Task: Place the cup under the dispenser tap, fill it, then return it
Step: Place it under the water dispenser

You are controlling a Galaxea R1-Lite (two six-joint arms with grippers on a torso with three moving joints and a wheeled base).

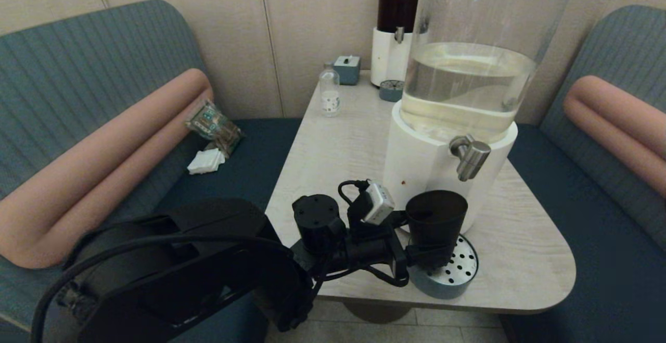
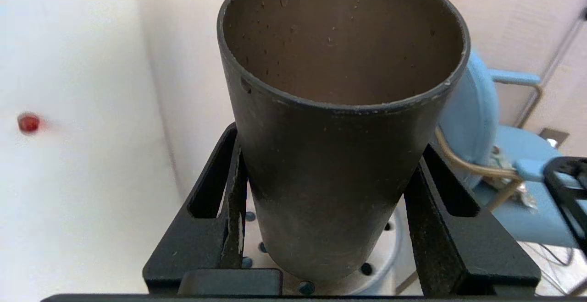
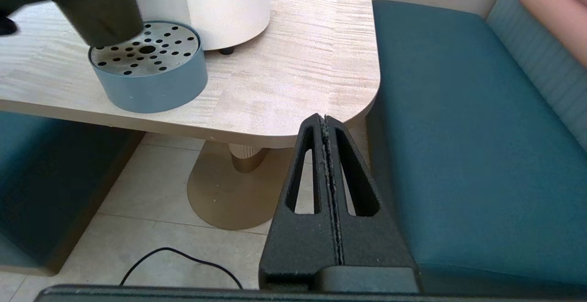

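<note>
The cup (image 1: 436,217), a dark tapered tumbler, stands upright in my left gripper (image 1: 427,255), whose fingers (image 2: 233,187) press on its lower sides. It sits over the left part of the round perforated drip tray (image 1: 458,275). The steel dispenser tap (image 1: 471,158) juts from the white base (image 1: 416,166) of the clear tank of pale liquid, up and to the right of the cup's rim. From the left wrist view the cup (image 2: 339,155) shows no liquid inside. My right gripper (image 3: 324,119) hangs shut and empty below the table's corner; in that view the cup (image 3: 101,8) shows at the tray's far edge.
A dark-liquid dispenser (image 1: 396,25) with its own small tray (image 1: 391,91), a clear bottle (image 1: 329,92) and a small grey box (image 1: 347,68) stand at the table's far end. Teal benches flank the table (image 1: 338,150); packets (image 1: 213,124) lie on the left bench.
</note>
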